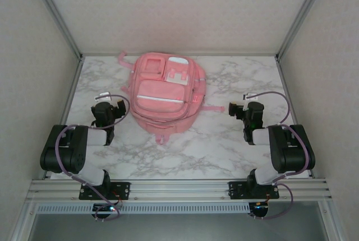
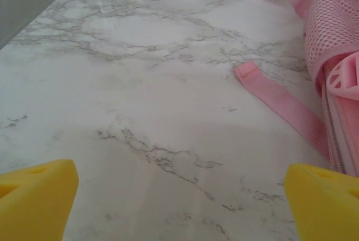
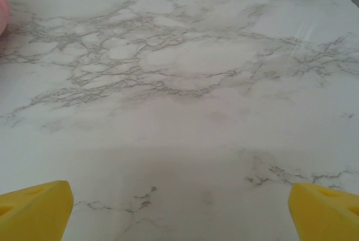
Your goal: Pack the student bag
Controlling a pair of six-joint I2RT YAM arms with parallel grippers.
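The student bag (image 1: 165,92), a large pink backpack with white trim and front pockets, lies flat in the middle of the marble table (image 1: 224,140). My left gripper (image 1: 116,105) rests low just left of the bag, open, with nothing between its yellow fingertips (image 2: 35,196). In the left wrist view the bag's mesh side (image 2: 335,39) and a loose pink strap (image 2: 280,101) lie to the right of the left gripper (image 2: 179,207). My right gripper (image 1: 234,109) sits right of the bag, also open and empty. Bare marble lies ahead of the right gripper (image 3: 179,213), with a sliver of the bag (image 3: 2,14) at the left edge.
Metal frame posts and white walls (image 1: 61,28) enclose the table on the left, right and back. A pink strap (image 1: 213,108) trails from the bag toward the right gripper. A metal rail (image 1: 179,186) carries both arm bases along the near edge.
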